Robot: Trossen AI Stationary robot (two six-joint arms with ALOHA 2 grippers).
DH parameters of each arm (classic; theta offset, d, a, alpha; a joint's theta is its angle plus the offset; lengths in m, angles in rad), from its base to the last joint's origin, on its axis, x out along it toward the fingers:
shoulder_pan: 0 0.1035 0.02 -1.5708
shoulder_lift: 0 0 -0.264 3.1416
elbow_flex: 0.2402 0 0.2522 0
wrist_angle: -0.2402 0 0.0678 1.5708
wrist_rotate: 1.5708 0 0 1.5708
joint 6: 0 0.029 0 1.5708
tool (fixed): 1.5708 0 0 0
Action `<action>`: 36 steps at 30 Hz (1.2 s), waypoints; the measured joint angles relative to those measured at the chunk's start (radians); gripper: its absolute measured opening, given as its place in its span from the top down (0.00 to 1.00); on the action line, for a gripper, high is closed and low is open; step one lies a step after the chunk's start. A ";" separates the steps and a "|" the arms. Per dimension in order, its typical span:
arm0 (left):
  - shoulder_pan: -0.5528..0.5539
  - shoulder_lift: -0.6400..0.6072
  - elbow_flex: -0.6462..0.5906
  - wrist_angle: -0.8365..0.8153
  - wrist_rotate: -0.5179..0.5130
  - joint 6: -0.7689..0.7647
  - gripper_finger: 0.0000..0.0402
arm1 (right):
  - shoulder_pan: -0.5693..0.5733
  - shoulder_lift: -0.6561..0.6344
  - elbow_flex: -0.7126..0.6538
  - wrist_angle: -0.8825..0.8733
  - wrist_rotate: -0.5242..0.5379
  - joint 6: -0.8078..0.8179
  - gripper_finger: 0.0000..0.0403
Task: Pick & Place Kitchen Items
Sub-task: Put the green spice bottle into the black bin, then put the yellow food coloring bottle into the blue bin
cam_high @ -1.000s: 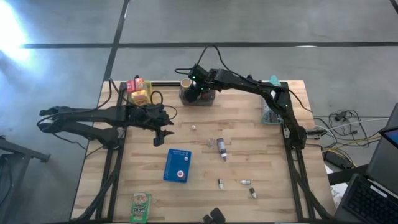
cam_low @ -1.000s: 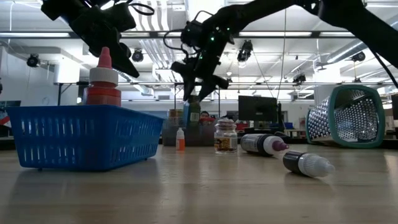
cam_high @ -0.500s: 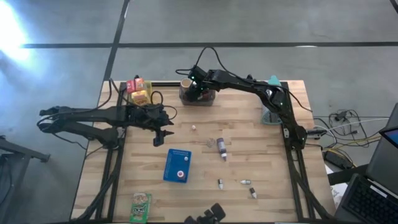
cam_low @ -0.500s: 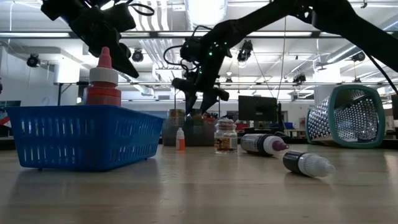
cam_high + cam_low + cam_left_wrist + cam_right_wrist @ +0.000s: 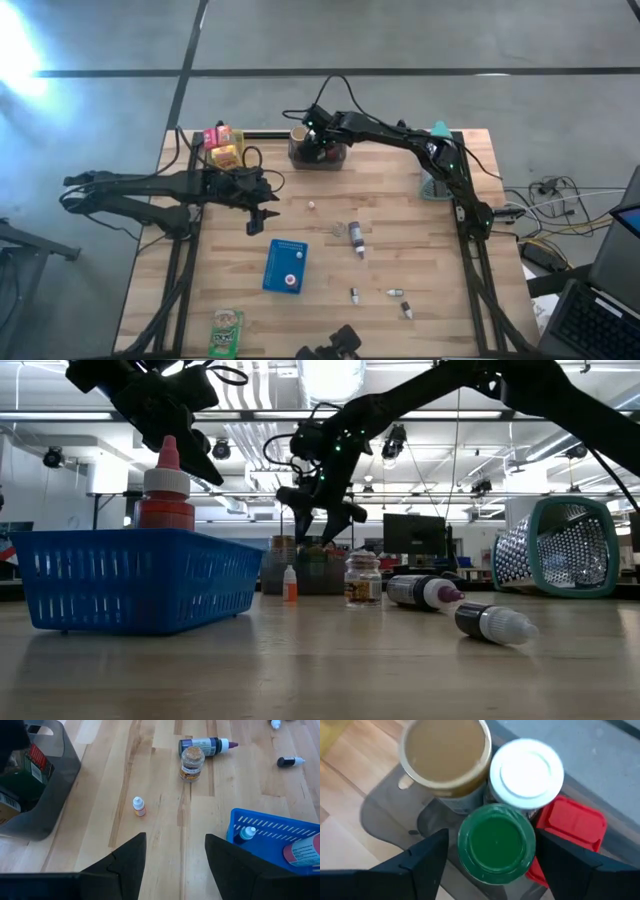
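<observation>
Green is the round lid of the jar [image 5: 496, 843] that stands directly between the spread fingers of the right hand [image 5: 492, 865]; neither finger touches it, so this hand is wide and empty. Close against that jar in the translucent grey bin [image 5: 318, 152] at the far edge of the pale wooden worktop [image 5: 400, 220] stand a tan-topped can [image 5: 445, 757], a white-capped jar [image 5: 526, 769] and a red-lidded box [image 5: 570, 822]. No writing can be read on any of these tops.

Out on the bare wood, a tiny white bottle with an orange band [image 5: 139, 806] stands upright and alone. Farther off, a small cork-topped glass jar with a brown label [image 5: 191, 763] stands just beside a dark bottle with a blue label and a pointed white-and-purple cap [image 5: 206, 745] that lies on its side; a smaller dark bottle with a white tip [image 5: 290, 761] lies well apart from them. Their label print is too small to read.

A blue slotted plastic basket [image 5: 272, 832] holds a red bottle with a white cap and a pink nozzle [image 5: 166, 488], whose label text is blurred. Yellow and red packets [image 5: 222, 145] sit at the far left corner, and a green packet [image 5: 226, 331] at the near edge.

The left hand [image 5: 175, 865] hangs above the wood beside the basket, its fingers partly apart and holding nothing.
</observation>
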 joint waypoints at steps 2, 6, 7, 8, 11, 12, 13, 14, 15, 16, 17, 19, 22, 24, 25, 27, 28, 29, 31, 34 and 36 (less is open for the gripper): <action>0.000 0.000 0.000 0.000 0.000 0.000 0.48 | 0.000 -0.007 0.009 -0.001 0.000 -0.012 0.27; 0.000 0.000 0.000 0.000 0.000 0.000 0.48 | 0.003 -0.023 0.033 -0.024 0.001 -0.030 0.26; 0.000 0.000 0.000 -0.002 0.000 0.000 0.48 | 0.005 -0.027 0.045 -0.050 0.002 -0.036 0.26; 0.000 0.000 0.000 -0.005 0.000 0.000 0.48 | 0.008 -0.031 0.057 -0.074 0.004 -0.042 0.27; 0.000 0.000 0.000 -0.025 0.000 0.000 0.48 | 0.022 -0.059 0.085 -0.145 0.008 -0.085 0.31; 0.000 0.000 0.000 -0.030 0.000 0.000 0.48 | 0.030 -0.072 0.093 -0.168 0.010 -0.106 0.32; 0.000 0.000 0.000 -0.039 0.000 0.000 0.48 | 0.041 -0.089 0.095 -0.192 0.011 -0.123 0.34; 0.000 0.000 0.000 -0.053 0.000 0.000 0.48 | 0.055 -0.105 0.096 -0.223 0.011 -0.140 0.36; 0.000 0.000 0.000 -0.062 0.000 0.000 0.48 | 0.071 -0.122 0.097 -0.255 0.011 -0.156 0.38; 0.000 0.000 0.000 -0.070 0.000 0.000 0.48 | 0.088 -0.141 0.097 -0.289 0.010 -0.167 0.40; 0.000 0.000 0.000 -0.080 0.001 0.000 0.48 | 0.108 -0.159 0.094 -0.328 0.012 -0.175 0.42; 0.000 0.000 0.000 -0.089 0.004 0.000 0.48 | 0.151 -0.190 0.088 -0.400 0.022 -0.194 0.45; 0.000 0.000 0.000 -0.102 0.007 0.000 0.48 | 0.222 -0.234 0.078 -0.516 0.069 -0.199 0.51; 0.000 0.000 0.000 -0.114 0.011 0.008 0.48 | 0.271 -0.263 0.073 -0.580 0.100 -0.169 0.55; 0.000 0.000 0.000 -0.117 0.014 0.013 0.48 | 0.297 -0.279 0.070 -0.612 0.117 -0.147 0.57; -0.002 -0.005 0.000 -0.121 0.014 0.024 0.49 | 0.348 -0.315 0.058 -0.657 0.143 -0.099 0.61; -0.003 -0.011 0.000 -0.122 0.014 0.031 0.49 | 0.375 -0.336 0.048 -0.670 0.146 -0.074 0.63; -0.005 -0.017 0.000 -0.122 0.014 0.038 0.50 | 0.401 -0.359 0.034 -0.673 0.147 -0.047 0.65; -0.008 -0.031 0.000 -0.122 0.014 0.045 0.51 | 0.456 -0.407 0.003 -0.674 0.152 0.017 0.69; -0.008 -0.058 0.000 -0.127 0.014 0.047 0.53 | 0.540 -0.474 -0.045 -0.676 0.184 0.130 0.74; -0.008 -0.079 0.000 -0.128 0.014 0.053 0.54 | 0.601 -0.511 -0.080 -0.676 0.214 0.214 0.78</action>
